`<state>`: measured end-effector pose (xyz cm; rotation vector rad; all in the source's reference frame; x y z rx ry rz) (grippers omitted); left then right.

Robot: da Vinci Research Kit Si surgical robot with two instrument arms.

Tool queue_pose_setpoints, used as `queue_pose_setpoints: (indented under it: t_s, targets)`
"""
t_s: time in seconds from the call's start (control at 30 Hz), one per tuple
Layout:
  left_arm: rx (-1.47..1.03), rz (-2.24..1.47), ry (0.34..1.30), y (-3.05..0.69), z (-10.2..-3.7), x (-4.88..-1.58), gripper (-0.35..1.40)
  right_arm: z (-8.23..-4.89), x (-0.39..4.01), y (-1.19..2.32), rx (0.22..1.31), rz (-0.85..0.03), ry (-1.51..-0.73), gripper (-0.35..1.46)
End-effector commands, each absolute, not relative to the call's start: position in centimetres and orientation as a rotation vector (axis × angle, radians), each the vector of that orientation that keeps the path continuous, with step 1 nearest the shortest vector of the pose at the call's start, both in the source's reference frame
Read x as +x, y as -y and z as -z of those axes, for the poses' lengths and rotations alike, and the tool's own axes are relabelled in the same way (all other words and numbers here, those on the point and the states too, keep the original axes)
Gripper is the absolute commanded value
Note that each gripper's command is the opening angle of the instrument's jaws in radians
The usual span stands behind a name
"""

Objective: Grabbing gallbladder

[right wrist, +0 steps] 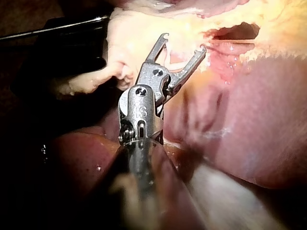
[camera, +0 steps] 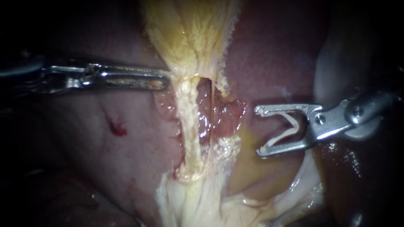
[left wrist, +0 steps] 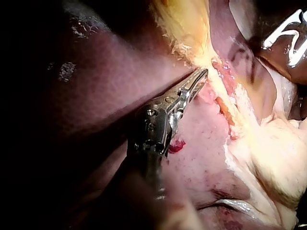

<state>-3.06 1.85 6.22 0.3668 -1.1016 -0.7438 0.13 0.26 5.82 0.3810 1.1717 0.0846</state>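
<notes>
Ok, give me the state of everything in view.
left instrument: jaws shut on the gallbladder.
right instrument: jaws wide apart, holding a clip, clear of tissue.
gallbladder: gripped at its edge, narrowed there.
liver: bare, one small red spot.

Two slim surgical instruments of bright, silvery steel.

The left instrument (camera: 165,80) ends in a long, narrow pincer. It has a lengthwise slot (camera: 126,82) through it and fine teeth along the inner edges. Behind the pincer sits a darker grey knuckle (left wrist: 149,129) with a small round screw (left wrist: 151,113).

The right instrument (camera: 259,131) has a shorter pincer made of two thin bars, each tipped with a small inward hook. A round screw head (camera: 320,119) marks its hinge. Next comes a polished, rounded joint (camera: 357,110) with small stamped marks and a narrow groove (right wrist: 142,128). The shaft (right wrist: 144,187) behind it is a glossy black tube.
</notes>
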Motion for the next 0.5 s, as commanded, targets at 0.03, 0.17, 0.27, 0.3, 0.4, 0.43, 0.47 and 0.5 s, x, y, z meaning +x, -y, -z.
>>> queue_pose_setpoints:
  t_s: [0.03,0.17,0.27,0.3,0.4,0.43,0.47,0.5]
  targets:
    - [0.37,0.743,1.103,-1.87,-6.19,-3.03,-0.35,-5.82,0.13,-0.26,0.381,-0.085,-1.172,0.48]
    - [0.376,0.743,1.104,-1.89,-6.14,-2.96,-0.35,-5.82,0.13,-0.26,0.381,-0.085,-1.172,0.48]
    - [0.373,0.745,1.103,-1.89,-6.13,-2.94,-0.35,-5.82,0.13,-0.26,0.381,-0.085,-1.172,0.48]
    - [0.373,0.746,1.103,-1.9,-6.13,-2.94,-0.35,-5.82,0.13,-0.26,0.381,-0.085,-1.172,0.48]
    - [0.373,0.746,1.102,-1.9,-6.13,-2.94,-0.35,-5.82,0.13,-0.26,0.381,-0.085,-1.172,0.48]
    - [0.373,0.746,1.102,-1.9,-6.13,-2.94,-0.35,-5.82,0.13,-0.26,0.381,-0.085,-1.172,0.48]
    - [0.373,0.746,1.102,-1.9,-6.13,-2.94,-0.35,-5.82,0.13,-0.26,0.381,-0.085,-1.172,0.48]
    - [0.373,0.746,1.102,-1.9,-6.13,-2.94,-0.35,-5.82,0.13,-0.26,0.381,-0.085,-1.172,0.48]
